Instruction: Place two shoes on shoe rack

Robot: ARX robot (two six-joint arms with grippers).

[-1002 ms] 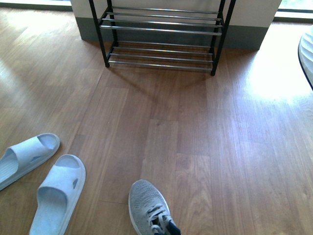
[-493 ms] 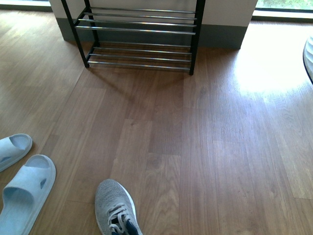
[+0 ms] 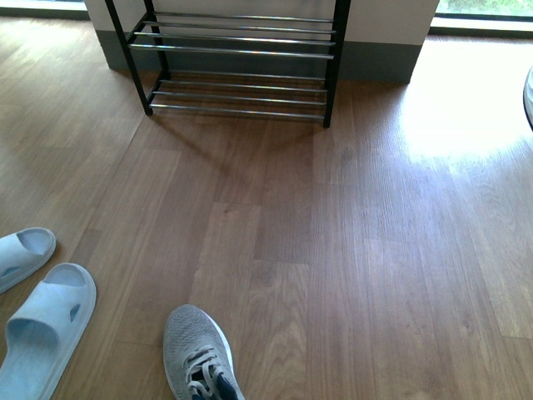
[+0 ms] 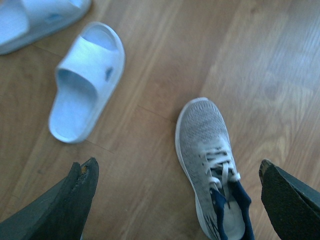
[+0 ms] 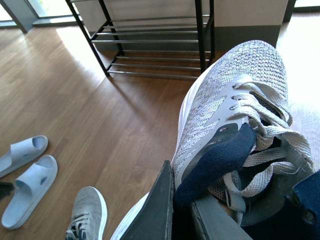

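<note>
The right end effector (image 5: 182, 212) clamps one grey sneaker (image 5: 230, 90) at its navy collar. The left end effector (image 4: 175, 170) hangs open over the second sneaker (image 4: 205, 145), which lies on the floor (image 4: 150, 75) between its fingers (image 4: 75, 200).

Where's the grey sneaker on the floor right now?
In the front view the grey sneaker lies on the floor at the bottom edge, left of centre, just right of the pale blue slide, far from the shoe rack.
</note>
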